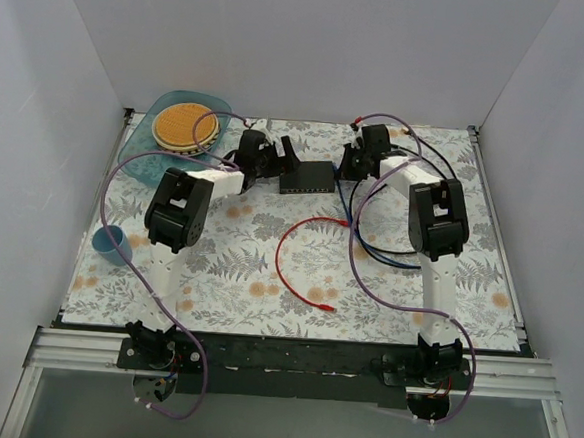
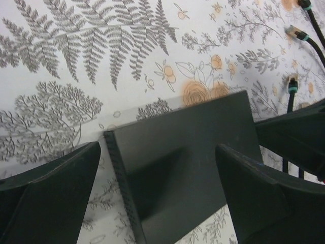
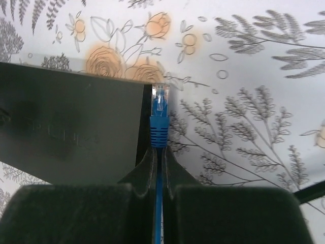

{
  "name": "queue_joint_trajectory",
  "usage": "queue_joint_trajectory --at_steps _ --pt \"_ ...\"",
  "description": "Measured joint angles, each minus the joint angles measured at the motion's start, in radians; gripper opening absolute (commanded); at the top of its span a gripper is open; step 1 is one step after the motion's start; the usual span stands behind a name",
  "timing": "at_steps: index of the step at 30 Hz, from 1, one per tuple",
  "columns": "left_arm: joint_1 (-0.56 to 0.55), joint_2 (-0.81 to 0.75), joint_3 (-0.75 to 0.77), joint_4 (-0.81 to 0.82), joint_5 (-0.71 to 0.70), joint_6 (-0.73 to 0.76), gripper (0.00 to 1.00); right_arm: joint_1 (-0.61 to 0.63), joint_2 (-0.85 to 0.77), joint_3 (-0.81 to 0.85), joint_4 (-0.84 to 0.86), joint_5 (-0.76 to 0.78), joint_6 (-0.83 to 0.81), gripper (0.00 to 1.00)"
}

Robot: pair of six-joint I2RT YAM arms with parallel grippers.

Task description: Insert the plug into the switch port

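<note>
The switch [image 1: 308, 176] is a flat black box at the back middle of the table, with its socket row on the near side. My left gripper [image 1: 286, 160] is at its left end. In the left wrist view the gripper [image 2: 158, 148] is open, one finger on each side of the switch [image 2: 188, 152]. My right gripper [image 1: 349, 164] is at the switch's right end. In the right wrist view it [image 3: 159, 152] is shut on a blue cable just behind the blue plug [image 3: 159, 109]. The plug's clear tip lies just beside the switch's corner [image 3: 71, 127].
A red cable [image 1: 300, 250] loops on the floral mat in front of the switch. Dark cables with teal plugs [image 2: 293, 84] lie to the switch's right. A blue bowl with a yellow disc [image 1: 183, 126] stands at the back left. A blue cup [image 1: 113, 245] stands at the left edge.
</note>
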Motion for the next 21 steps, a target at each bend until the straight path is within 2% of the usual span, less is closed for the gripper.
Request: queue_joint_trajectory --at_steps 4,10,15,21 --pt "0.001 -0.066 -0.120 0.064 0.017 -0.015 0.98 0.044 0.009 0.036 -0.043 0.018 -0.047 0.01" --pt "0.015 -0.263 -0.391 0.086 -0.031 -0.064 0.98 0.141 0.007 0.047 -0.074 0.067 -0.117 0.01" --pt "-0.002 -0.468 -0.621 0.048 -0.075 -0.134 0.98 0.211 -0.039 -0.028 -0.050 0.075 -0.141 0.01" --pt "-0.089 -0.760 -0.890 -0.026 -0.132 -0.227 0.98 0.299 -0.090 -0.104 -0.042 0.073 -0.157 0.01"
